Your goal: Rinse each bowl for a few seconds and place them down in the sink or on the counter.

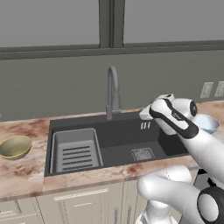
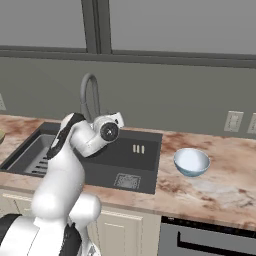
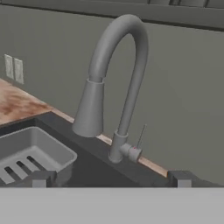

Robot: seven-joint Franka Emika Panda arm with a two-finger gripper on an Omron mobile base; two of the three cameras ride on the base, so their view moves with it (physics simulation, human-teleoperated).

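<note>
My jaws (image 3: 110,178) stand wide open with nothing between them; in the hand view the two dark finger tips (image 3: 43,178) sit far apart at the bottom edge. I hold them over the sink (image 1: 127,131), near its back wall, aimed at the faucet (image 3: 114,83). The grey gooseneck rises straight ahead of my jaws, its spout curving over and down toward the tip on the ribbed-tray side, with a thin lever (image 3: 141,136) sticking up from its base toward the other tip. Nothing touches the faucet; my tips are short of it.

The lighter ribbed drying tray (image 1: 74,151) lies in the basin below and off to one side of my jaws, and the square drain (image 1: 142,154) lies in the dark floor beneath and behind them.

The olive-gold bowl (image 1: 15,146) sits upright on the bench (image 1: 22,175), well away from my jaws, past the tray end of the sink. The pale blue bowl (image 2: 191,162) sits upright on the bench on the opposite side, beyond the sink's other rim, also well apart from my jaws. Neither bowl is in the basin, and I grip neither one.

Two wall outlets (image 2: 233,121) show on the wall beyond the blue bowl.
</note>
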